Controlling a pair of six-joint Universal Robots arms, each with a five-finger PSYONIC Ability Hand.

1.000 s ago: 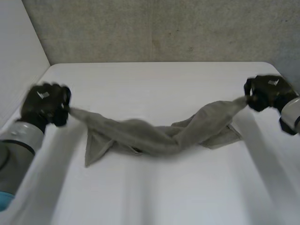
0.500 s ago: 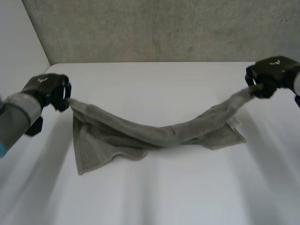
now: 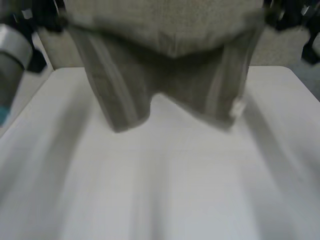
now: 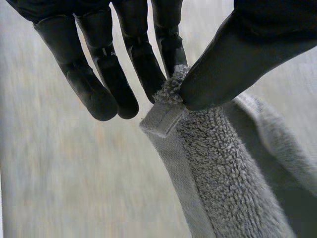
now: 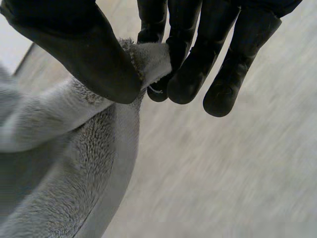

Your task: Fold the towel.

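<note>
Raised now, towel [image 3: 165,75] hangs, apparently off the table [image 3: 175,190]; left hand [image 4: 237,54] and right hand [image 5: 74,49] pinch corners.

Grey towel [image 3: 170,75] held up above the white table [image 3: 165,190], spread wide between both hands. Left hand [image 3: 46,12] at its top left corner, right hand [image 3: 282,15] at its top right corner. Lower edge arches up mid-towel and both lower corners hang down. Grey left arm [image 3: 12,55] at left edge. Fingers too blurred.
</note>
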